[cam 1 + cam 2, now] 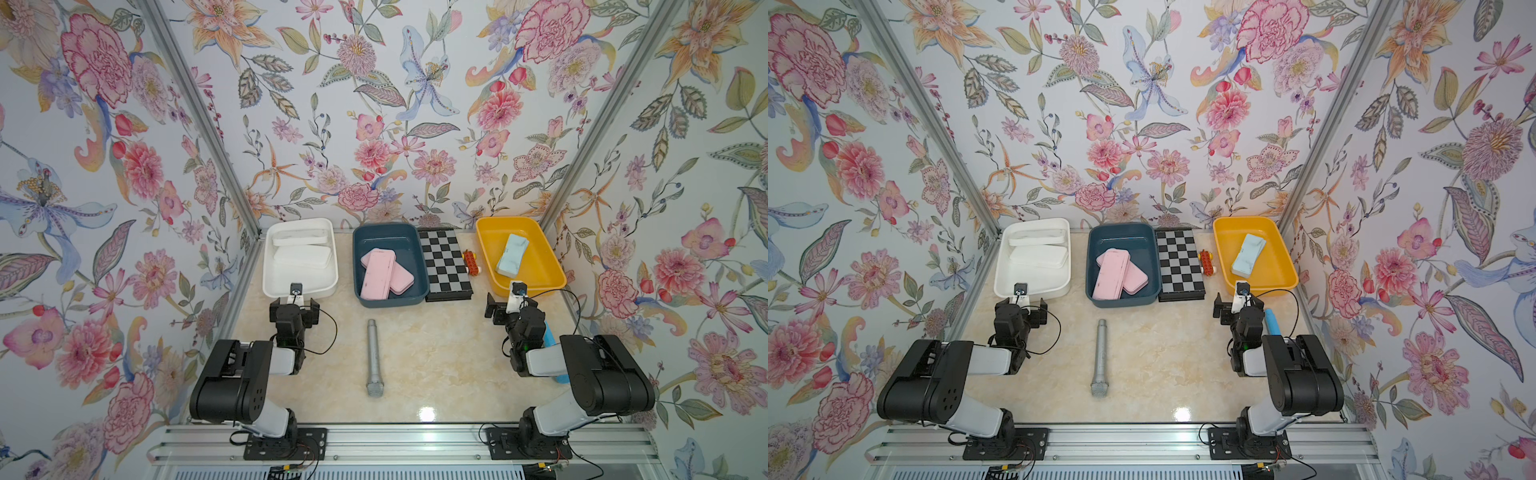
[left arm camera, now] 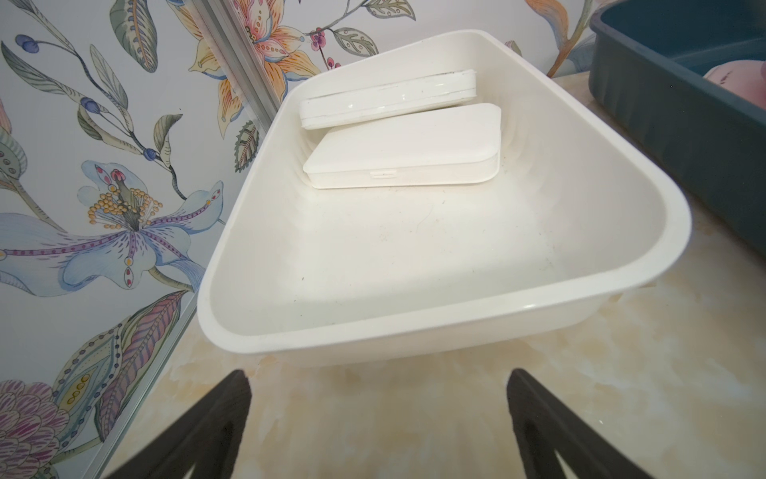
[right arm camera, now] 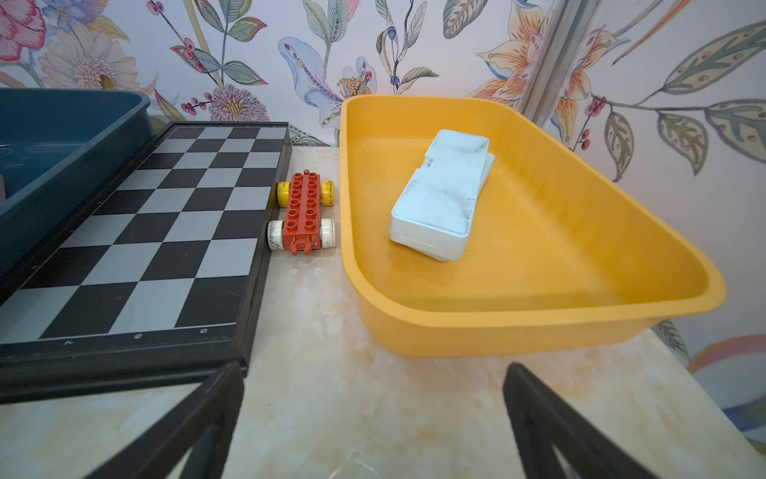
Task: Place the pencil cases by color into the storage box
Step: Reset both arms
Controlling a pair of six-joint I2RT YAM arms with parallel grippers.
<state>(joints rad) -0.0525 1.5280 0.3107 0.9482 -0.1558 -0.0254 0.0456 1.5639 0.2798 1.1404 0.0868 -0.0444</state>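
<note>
Two white cases in white bin, 11 o'clock on worktop. Two pink cases, overlapping, in blue bin, 12 o'clock. Two pale blue cases, stacked, in yellow bin, 1 o'clock. Released and empty: left tool, 6 o'clock of white bin; right tool, 6 o'clock of yellow bin.

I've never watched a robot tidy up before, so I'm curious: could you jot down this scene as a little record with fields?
White plastic tray: two white oblong plastic cases
Dark blue plastic tray: two pink oblong plastic cases, overlapping
Yellow plastic tray: two pale blue oblong plastic cases, stacked
Outside trays: grey metallic microphone, black-and-silver chessboard, red toy brick car
Left claw: open, empty
Right claw: open, empty
Sorting: looks done
</note>
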